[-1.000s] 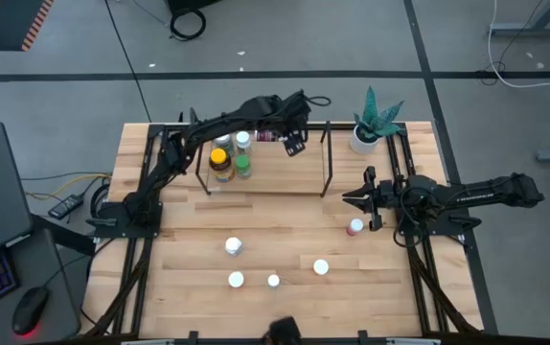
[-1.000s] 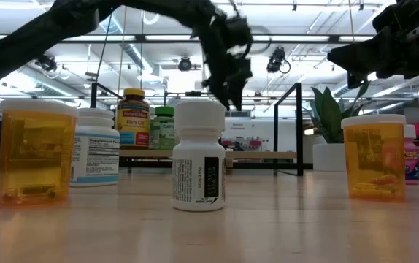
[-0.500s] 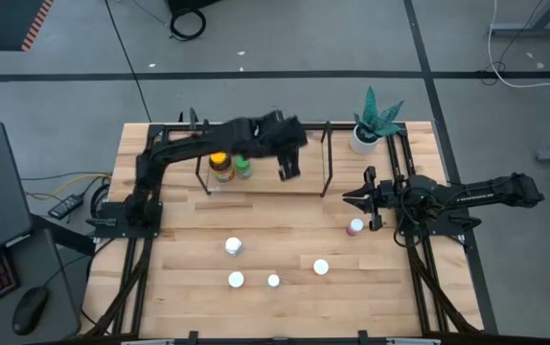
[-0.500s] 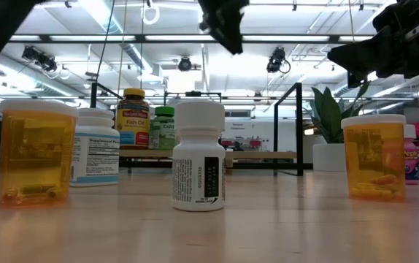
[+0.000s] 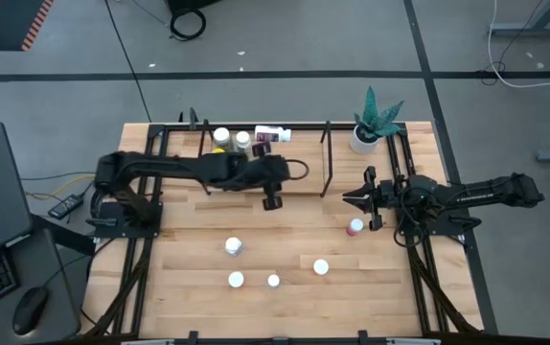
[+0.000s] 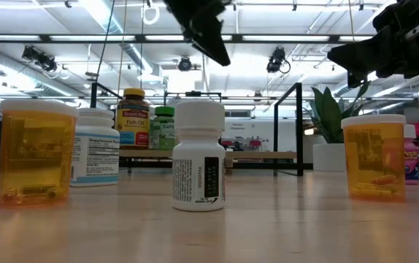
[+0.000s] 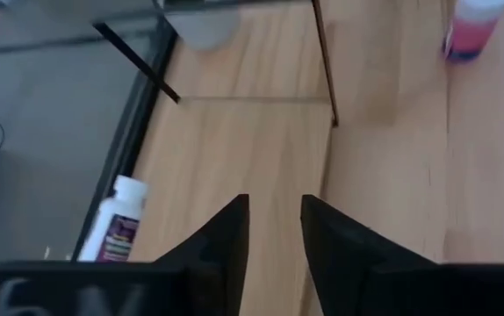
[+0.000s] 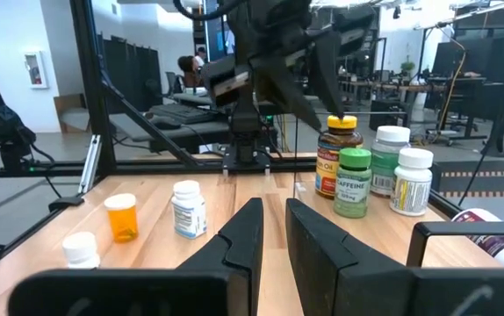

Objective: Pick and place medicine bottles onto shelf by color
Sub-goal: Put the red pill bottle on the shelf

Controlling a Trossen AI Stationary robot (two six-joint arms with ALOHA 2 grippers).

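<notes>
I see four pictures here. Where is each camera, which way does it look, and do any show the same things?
High view: above the table, looking straight down; both arms, left gripper, right gripper.
Low view: at tabletop height, looking level across at the white bottle; arms overhead.
Left wrist view: past its own fingers down onto the shelf.
Right wrist view: past its fingers toward the left arm.
Shared: the green-capped bottle shows in the right wrist and low views.

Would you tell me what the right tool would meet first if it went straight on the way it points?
Probably the shelf's front corner rod, just ahead of the right tool and slightly off its line; missing that, the left tool beyond. Depth is hard to judge.
</notes>
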